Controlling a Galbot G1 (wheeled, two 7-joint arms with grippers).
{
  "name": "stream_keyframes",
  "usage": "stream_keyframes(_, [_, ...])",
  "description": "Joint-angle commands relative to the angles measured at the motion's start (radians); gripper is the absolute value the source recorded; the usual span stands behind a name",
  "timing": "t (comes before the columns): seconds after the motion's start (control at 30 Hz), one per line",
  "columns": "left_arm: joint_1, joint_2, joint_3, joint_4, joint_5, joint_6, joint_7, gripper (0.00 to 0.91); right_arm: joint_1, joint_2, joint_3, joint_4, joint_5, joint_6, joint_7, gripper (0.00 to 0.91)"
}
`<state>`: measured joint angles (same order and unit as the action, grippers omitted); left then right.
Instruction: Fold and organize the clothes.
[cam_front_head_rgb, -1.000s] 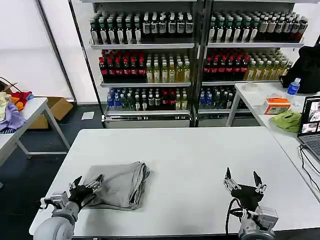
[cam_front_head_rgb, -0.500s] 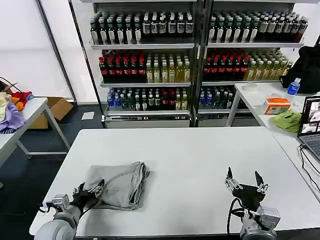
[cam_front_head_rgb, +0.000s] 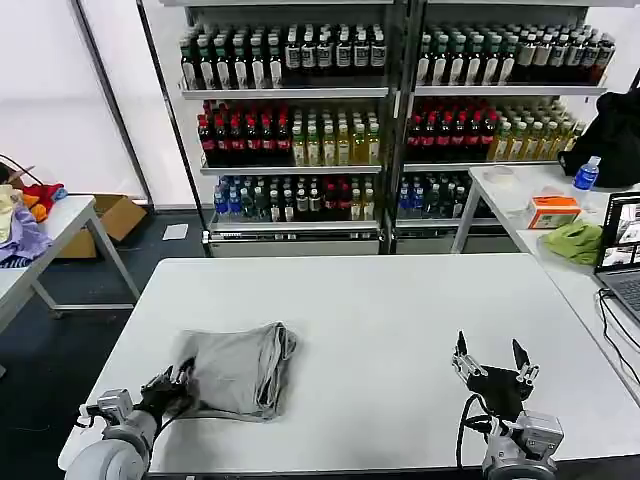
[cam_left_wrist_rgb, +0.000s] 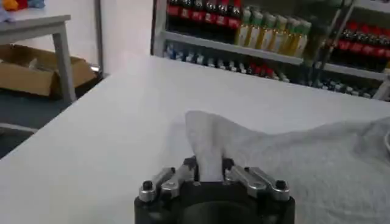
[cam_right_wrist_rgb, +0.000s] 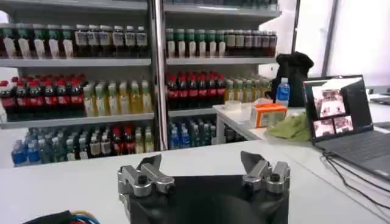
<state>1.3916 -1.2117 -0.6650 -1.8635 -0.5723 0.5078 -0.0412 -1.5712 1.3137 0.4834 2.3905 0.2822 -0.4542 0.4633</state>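
Note:
A folded light grey shirt (cam_front_head_rgb: 238, 368) lies on the near-left part of the white table (cam_front_head_rgb: 380, 300). My left gripper (cam_front_head_rgb: 175, 388) is at the shirt's near-left corner and is shut on a raised flap of the grey cloth (cam_left_wrist_rgb: 210, 143); in the left wrist view the fabric passes between the fingers (cam_left_wrist_rgb: 183, 173) at my left gripper (cam_left_wrist_rgb: 209, 170). My right gripper (cam_front_head_rgb: 491, 358) stands open over the near-right part of the table with nothing between its fingers, and in the right wrist view my right gripper (cam_right_wrist_rgb: 203, 165) points toward the shelves.
Shelves of bottles (cam_front_head_rgb: 300, 120) stand behind the table. A side table on the right holds a laptop (cam_front_head_rgb: 620, 250), a green cloth (cam_front_head_rgb: 575, 240) and an orange box (cam_front_head_rgb: 553, 210). On the left, another table (cam_front_head_rgb: 40, 235) carries piled clothes, with a cardboard box (cam_front_head_rgb: 118, 215) beside it.
My left gripper has drawn back toward the table's near edge and closed on the shirt's corner. The shirt has shifted slightly. The right arm has hardly moved.

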Motion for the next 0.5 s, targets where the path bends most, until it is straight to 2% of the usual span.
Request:
stream_keyframes(0.03, [0.031,0.106,-0.231,-0.050,0.005,-0.041,-0.008,0.000,0.015,0.006,-0.012,-0.004,-0.001,-0.007,0.000,0.907])
stream_keyframes(0.1, [0.026,0.167,-0.294,-0.043,0.000,-0.048,-0.010,0.000,0.019,0.008,-0.017,-0.003,-0.002,-0.009,0.000,0.907])
stream_keyframes(0.17, [0.029,0.260,-0.396,-0.017,-0.020,-0.068,-0.018,0.000,0.024,0.011,-0.025,0.000,-0.003,-0.013,0.000,0.907])
stream_keyframes(0.33, [0.056,0.380,-0.532,0.021,0.020,-0.097,-0.005,0.000,0.029,0.020,-0.035,-0.012,-0.001,-0.010,0.000,0.907])
stream_keyframes(0.4, [0.086,0.377,-0.521,-0.026,0.043,-0.090,0.017,0.000,0.032,0.023,-0.036,-0.018,0.000,-0.009,-0.001,0.907])
stream_keyframes(0.5, [0.104,0.314,-0.433,-0.106,0.109,-0.084,0.029,0.000,0.034,0.025,-0.034,-0.024,0.002,-0.009,0.000,0.907])
